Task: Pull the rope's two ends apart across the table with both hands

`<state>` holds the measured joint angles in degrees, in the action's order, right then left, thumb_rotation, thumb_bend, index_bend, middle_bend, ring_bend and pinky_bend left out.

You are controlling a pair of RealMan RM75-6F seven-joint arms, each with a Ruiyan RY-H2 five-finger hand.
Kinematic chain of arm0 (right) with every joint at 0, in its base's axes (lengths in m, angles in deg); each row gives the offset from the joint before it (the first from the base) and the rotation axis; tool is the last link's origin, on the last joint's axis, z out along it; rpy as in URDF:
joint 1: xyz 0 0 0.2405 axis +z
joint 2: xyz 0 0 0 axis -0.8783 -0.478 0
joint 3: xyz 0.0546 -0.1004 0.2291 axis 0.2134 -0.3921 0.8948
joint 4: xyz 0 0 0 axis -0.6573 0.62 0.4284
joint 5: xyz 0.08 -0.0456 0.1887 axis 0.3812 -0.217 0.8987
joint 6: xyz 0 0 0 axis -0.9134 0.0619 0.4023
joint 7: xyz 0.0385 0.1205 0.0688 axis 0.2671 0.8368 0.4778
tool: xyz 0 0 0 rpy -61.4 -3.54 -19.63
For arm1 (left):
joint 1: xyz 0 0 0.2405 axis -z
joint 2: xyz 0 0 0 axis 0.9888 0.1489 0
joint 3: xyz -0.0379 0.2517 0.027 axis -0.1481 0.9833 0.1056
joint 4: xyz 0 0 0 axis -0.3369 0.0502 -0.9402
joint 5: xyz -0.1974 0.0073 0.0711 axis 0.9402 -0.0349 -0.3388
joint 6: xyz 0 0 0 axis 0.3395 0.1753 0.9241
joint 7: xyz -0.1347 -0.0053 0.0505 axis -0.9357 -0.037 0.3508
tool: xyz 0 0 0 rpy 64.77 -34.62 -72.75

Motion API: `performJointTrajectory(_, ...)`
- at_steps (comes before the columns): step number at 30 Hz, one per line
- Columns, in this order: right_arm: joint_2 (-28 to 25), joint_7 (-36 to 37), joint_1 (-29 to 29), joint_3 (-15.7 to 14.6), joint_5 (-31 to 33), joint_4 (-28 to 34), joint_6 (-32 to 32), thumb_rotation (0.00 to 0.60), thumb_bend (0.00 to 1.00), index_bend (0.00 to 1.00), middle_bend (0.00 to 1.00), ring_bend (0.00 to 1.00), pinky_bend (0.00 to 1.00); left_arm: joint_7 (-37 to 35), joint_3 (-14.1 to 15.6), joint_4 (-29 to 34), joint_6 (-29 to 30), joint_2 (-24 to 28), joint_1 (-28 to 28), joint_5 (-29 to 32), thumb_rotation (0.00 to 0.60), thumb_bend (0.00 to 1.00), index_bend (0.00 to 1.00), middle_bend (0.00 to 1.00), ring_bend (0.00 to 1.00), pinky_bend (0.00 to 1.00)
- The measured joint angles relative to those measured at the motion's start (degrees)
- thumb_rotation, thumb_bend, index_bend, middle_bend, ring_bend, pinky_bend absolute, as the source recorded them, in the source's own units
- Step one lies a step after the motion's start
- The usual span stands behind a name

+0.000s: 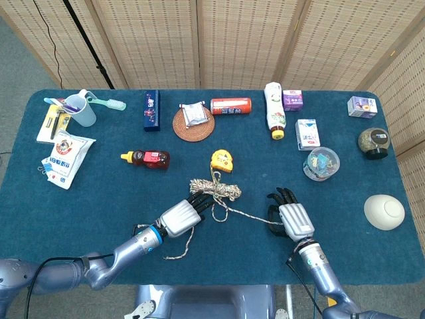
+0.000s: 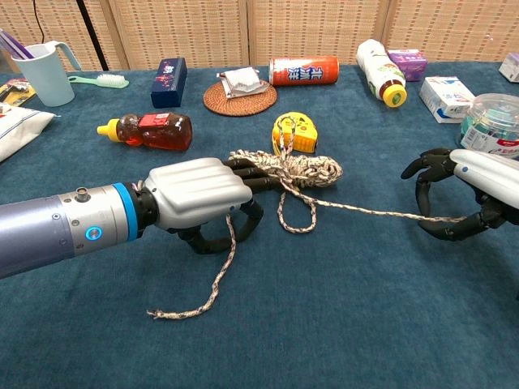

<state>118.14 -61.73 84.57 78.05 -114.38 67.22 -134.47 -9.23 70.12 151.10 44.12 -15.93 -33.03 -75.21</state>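
Rope lies near the middle of the blue bench, its bundled coil sitting just at six o'clock of the yellow tape measure. From the coil one strand runs out taut toward four o'clock, its long axis slanting across the bench to the right hand. A second strand drops toward seven o'clock, passes under the left hand and ends in a loose frayed tail on the cloth. A small loop hangs from the coil between the two hands.

The left hand lies palm down, its dark fingers reaching into the near side of the coil; in the chest view its lower fingers curl around the strand that passes beneath it. The right hand is well apart from the coil at about four o'clock, fingers hooked inward around the taut end, which threads through them.

At ten o'clock of the coil lies a honey bottle. A round plastic jar stands at two o'clock, a white bowl at three o'clock.
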Motion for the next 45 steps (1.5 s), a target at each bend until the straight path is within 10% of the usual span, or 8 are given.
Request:
performJointTrajectory(22,-0.1,-0.1,0.0,0.0,0.0,0.3,0.1,0.6,0.64,0.63,0.22,0.0,0.0,0.5,0.1,0.1,1.1,0.0,0.0,0.4,0.6,0.4,0.58,0.08,0.0,0.0)
performJointTrajectory(34,-0.1,0.1,0.0,0.1,0.0,0.4,0.2,0.6,0.64,0.64,0.22,0.0,0.0,1.1,0.0,0.3,0.9,0.0,0.1,1.2,0.6,0.37,0.44,0.08,0.0,0.0)
performJointTrajectory(45,-0.2,0.6,-0.3,0.0,0.0,0.2,0.0,0.6,0.64,0.64,0.23,0.0,0.0,1.5,0.1,-0.4,0.8,-1.0,0.1,1.7,0.6,0.38,0.54,0.08,0.0,0.0)
